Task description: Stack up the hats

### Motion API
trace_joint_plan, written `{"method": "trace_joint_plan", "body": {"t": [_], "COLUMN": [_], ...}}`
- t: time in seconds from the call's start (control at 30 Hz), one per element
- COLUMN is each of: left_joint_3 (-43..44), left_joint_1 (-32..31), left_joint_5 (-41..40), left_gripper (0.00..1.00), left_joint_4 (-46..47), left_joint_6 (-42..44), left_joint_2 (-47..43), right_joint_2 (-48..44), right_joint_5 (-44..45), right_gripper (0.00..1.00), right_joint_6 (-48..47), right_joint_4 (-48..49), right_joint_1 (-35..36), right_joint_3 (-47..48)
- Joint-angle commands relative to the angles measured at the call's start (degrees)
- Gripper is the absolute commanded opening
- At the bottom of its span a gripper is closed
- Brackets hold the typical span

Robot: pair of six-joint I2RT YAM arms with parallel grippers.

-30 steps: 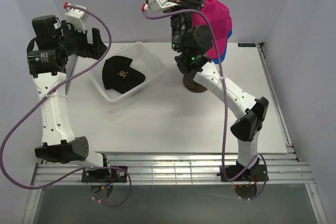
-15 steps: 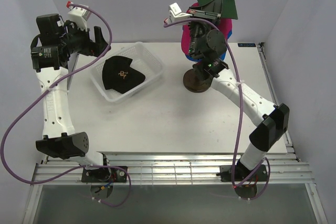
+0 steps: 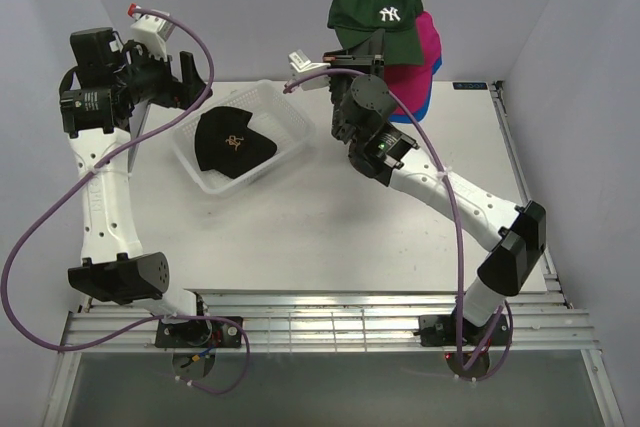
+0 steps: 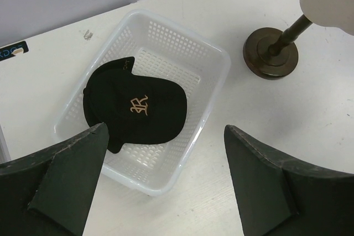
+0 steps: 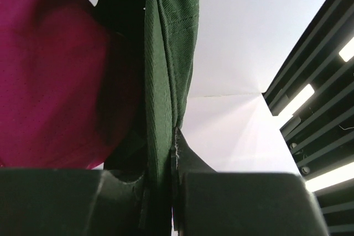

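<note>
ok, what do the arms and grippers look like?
Left arm and right arm: white links, black joint housings, a purple cable looped along each. Left gripper and right gripper have black fingers; white camera modules on the wrists.

Green NY cap (image 3: 378, 2) hangs above pink cap (image 3: 425, 47), blue cap (image 3: 418, 110) beneath; black cap (image 3: 232, 142) lies well apart.
</note>
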Motion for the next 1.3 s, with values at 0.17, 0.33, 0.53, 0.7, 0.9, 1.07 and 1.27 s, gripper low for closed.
{"method": "trace_joint_plan", "body": {"t": [0.17,0.33,0.53,0.7,0.9,1.07,1.27], "left_joint_3": [-0.3,0.0,-0.5,-0.7,-0.7,0.7,3.5], "left_joint_1": [0.3,0.3,0.3,0.3,0.3,-0.3,-5.0], "left_joint_5": [1.8,2.7,2.5,3.2,3.8,8.6,5.5], "left_gripper": [0.95,0.95,0.95,0.95,0.95,0.88,0.87], "left_joint_4": [0.3,0.4,0.3,0.4,0.5,1.6,1.7], "left_joint_6": [0.3,-0.3,0.2,0.0,-0.4,-3.8,-4.1], "left_joint_2": [-2.3,-2.2,-2.5,-2.3,-2.2,0.7,4.4], "right_joint_2": [-7.2,-8.6,-8.9,-9.7,-10.4,-10.9,-12.8], "right_joint_5": [3.1,3.1,3.7,4.0,4.2,3.8,3.2], "right_gripper": [0.08,0.08,0.08,0.08,0.08,0.08,0.14], "right_joint_6": [2.5,3.2,4.8,8.0,7.6,7.4,7.8], "right_joint_4": [-0.3,-0.2,-2.1,-7.8,-6.5,-5.9,-6.5], "right_joint_1": [0.2,-0.4,-1.8,-1.7,-1.7,-1.7,-1.7], "right_joint_3": [-1.3,-4.9,-8.0,-10.5,-11.0,-12.1,-15.8]}}
